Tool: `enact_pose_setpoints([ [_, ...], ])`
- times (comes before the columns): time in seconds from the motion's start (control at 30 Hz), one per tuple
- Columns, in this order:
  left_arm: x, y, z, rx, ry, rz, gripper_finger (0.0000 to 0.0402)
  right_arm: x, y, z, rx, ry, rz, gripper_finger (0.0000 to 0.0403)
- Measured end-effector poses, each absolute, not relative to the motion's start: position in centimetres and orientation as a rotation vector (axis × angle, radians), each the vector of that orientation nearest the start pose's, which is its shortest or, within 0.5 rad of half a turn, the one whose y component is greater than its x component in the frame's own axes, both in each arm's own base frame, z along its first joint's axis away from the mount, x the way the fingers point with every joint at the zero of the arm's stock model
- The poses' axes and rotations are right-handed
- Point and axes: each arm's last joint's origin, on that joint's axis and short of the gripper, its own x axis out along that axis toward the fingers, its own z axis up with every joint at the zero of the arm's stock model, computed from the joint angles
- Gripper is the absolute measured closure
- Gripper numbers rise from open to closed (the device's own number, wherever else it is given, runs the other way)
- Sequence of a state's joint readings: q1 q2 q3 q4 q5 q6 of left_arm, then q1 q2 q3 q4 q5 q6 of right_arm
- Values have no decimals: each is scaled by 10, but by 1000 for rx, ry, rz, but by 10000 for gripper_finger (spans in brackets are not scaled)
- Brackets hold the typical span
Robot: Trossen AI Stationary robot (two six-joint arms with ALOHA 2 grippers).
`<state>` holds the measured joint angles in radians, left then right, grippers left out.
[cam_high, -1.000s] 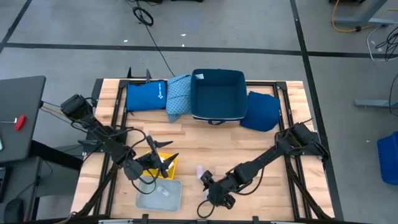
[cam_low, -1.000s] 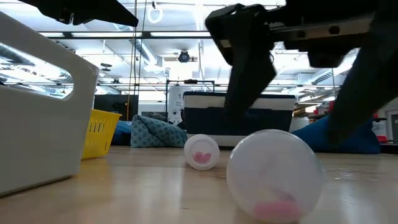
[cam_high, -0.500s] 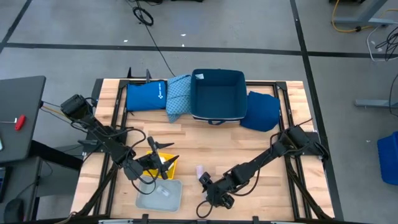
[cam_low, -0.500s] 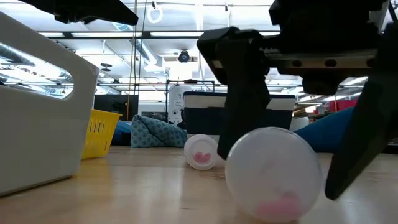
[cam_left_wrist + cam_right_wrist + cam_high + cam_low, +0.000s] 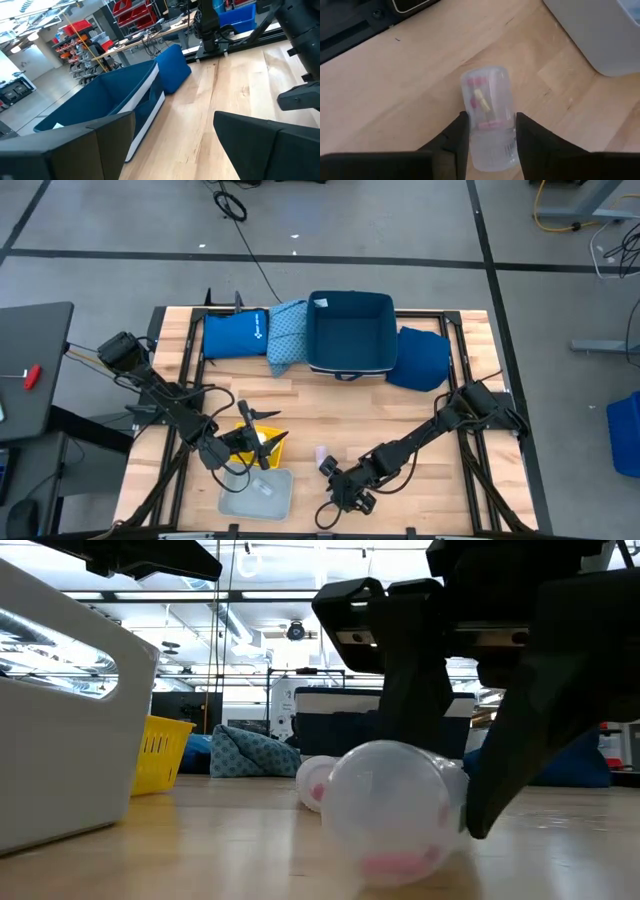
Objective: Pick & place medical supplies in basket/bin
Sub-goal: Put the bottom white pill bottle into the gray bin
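A clear vial (image 5: 485,95) with pink and yellow bits inside lies on its side on the wooden table (image 5: 420,420) near the front edge. My right gripper (image 5: 491,117) is shut on it and shows in the high view (image 5: 338,494). A second vial (image 5: 312,785) lies on the table just behind (image 5: 322,453). My left gripper (image 5: 262,442) hovers open over the yellow bin (image 5: 277,448), nothing between its fingers (image 5: 250,140). The blue basket (image 5: 350,332) stands at the far edge, between a teal patterned cloth (image 5: 288,335) and a dark blue cloth (image 5: 420,358). My right gripper pinches the vial's round sides (image 5: 470,131) between its two fingers, toward the end nearer the wrist. The fingers (image 5: 420,710) come from above, slanting down, and lie along the vial. The vial's underside (image 5: 385,875) looks to rest on the table.
A white bin (image 5: 256,492) stands close to the left of my right gripper, at the front edge. A bright blue bag (image 5: 235,335) lies at the far left beside the teal cloth. Bare wood lies between the basket and the grippers.
My right gripper has come down around the front vial and shut on its sides. The vial has turned and shifted a little toward the table's left, staying low on the wood.
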<state>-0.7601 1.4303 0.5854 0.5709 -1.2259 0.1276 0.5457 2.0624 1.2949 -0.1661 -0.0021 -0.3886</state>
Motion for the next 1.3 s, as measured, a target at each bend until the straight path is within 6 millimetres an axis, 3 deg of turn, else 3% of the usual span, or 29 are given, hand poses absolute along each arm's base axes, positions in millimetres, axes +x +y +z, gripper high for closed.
enact_pose_setpoints([
  [0.4,212,-165,200,339,181,393,129,362,218,134,-557,798,577,276],
  [1.0,213,-169,199,311,186,234,129,399,215,178,-451,268,312,276],
  [1.2,212,-174,199,287,188,120,129,399,223,191,-397,130,340,276],
  [1.3,208,-179,198,289,185,90,129,394,227,197,-407,119,274,276],
])
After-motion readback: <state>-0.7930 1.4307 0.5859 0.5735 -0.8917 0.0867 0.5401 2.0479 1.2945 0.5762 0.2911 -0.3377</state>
